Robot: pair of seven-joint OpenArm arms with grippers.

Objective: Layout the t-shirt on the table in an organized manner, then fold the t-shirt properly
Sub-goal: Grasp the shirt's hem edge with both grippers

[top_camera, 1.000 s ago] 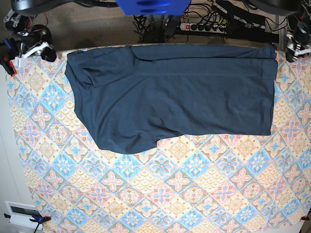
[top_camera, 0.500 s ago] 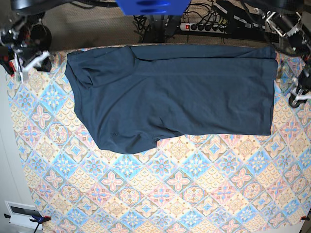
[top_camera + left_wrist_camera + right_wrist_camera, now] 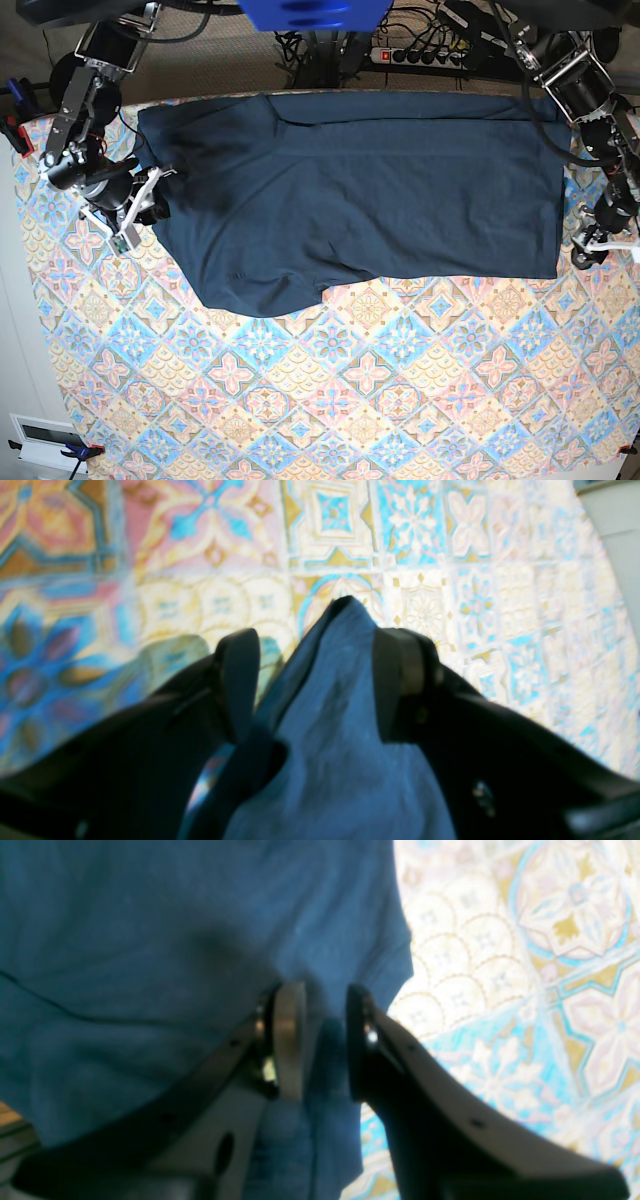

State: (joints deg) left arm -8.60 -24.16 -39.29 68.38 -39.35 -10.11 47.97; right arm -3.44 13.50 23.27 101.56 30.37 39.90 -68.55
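While the t-shirt (image 3: 360, 190) lies on the table (image 3: 350, 400), both grippers (left (image 3: 320, 680), right (image 3: 320, 1040)) hover near its edges, jaws parted, neither visibly clamped.

Big flat counter (image 3: 330, 400) with a cloth of blue, pink and cream diamond tiles with little flowers. Lying right on it: a dark blue t-shirt (image 3: 380, 190), spread out sideways across the far half, top edge along the far side of the counter. Straight on the right end, rounder and a bit bunched on the left end, with a small curved dip along the near edge. Near half of the counter showing only the tile pattern.
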